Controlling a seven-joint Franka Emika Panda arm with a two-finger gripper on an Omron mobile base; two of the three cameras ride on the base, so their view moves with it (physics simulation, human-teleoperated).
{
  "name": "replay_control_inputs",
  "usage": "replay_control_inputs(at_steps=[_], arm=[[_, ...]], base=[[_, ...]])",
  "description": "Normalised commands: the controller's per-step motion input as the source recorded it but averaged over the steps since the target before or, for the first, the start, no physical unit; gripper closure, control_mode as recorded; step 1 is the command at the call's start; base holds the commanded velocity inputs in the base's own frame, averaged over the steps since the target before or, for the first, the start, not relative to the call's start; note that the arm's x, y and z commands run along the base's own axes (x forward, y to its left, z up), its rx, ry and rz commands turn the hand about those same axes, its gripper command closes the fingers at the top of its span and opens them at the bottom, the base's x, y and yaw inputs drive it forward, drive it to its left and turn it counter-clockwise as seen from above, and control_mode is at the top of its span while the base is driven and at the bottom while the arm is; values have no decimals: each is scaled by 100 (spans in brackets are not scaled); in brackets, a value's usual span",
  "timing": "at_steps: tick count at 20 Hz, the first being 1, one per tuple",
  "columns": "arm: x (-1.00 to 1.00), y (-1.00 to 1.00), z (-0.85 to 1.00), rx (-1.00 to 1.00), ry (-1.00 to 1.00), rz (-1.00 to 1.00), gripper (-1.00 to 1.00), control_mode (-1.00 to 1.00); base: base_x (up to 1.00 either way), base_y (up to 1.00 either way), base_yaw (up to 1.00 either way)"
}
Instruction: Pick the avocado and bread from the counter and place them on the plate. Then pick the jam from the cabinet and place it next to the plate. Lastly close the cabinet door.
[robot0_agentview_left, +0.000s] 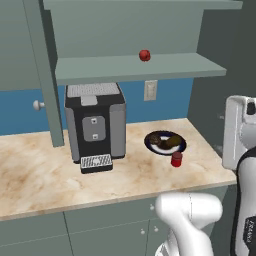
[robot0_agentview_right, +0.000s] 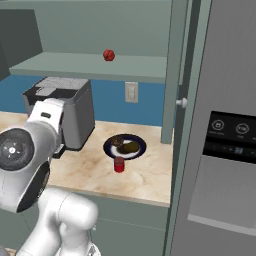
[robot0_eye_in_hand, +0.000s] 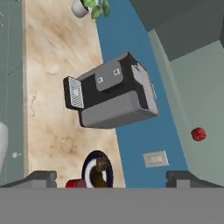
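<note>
**Food plated, jam set down: the cabinet door is what remains**

Your pincer (robot0_eye_in_hand: 111, 177) stands wide open with nothing between its tips, which rise far apart at the bottom of the hand view. It is well back from the counter (robot0_agentview_left: 30, 170) and looks along it.

Nearest ahead of the pincer is the jam (robot0_agentview_left: 176, 159), a small smooth red jar standing upright on the marbled beige stone, just beside the plate (robot0_agentview_left: 151, 136). That plate is round and shallow, dark-rimmed with a pale ring, and carries both the rough dark bread (robot0_agentview_right: 117, 141) and the smooth olive avocado (robot0_agentview_right: 131, 147), lying close together.

Beyond the plate sits the boxy grey and black coffee machine (robot0_agentview_left: 95, 125) with its slotted drip tray. Farther and higher, a small red ball (robot0_agentview_left: 144, 55) rests on the matte grey-green cabinet shelf (robot0_agentview_left: 100, 69).

By my reading, you're on the last step. The cabinet door (robot0_agentview_left: 44, 75), a tall flat panel with a small round pale knob (robot0_agentview_left: 37, 105), stands open edge-on. Your next move calls for swinging the hand behind that panel and pushing it shut, keeping clear of the coffee machine.
</note>
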Motion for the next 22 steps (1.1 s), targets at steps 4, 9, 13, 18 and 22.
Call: replay_control_inputs(at_steps=[4, 9, 13, 18, 22], arm=[[-100, 13, 16, -16, -34, -9, -100, -100], [-97, -1, 21, -7, -35, -4, -100, -100], [-72, 0, 45, -8, -21, 0, -100, -100], [-61, -7, 37, -6, -16, 0, -100, -100], [-38, -43, 12, -3, -7, 0, -100, -100]], base=[[0, 0, 0], [0, 0, 0], [0, 0, 0], [0, 0, 0], [0, 0, 0]])
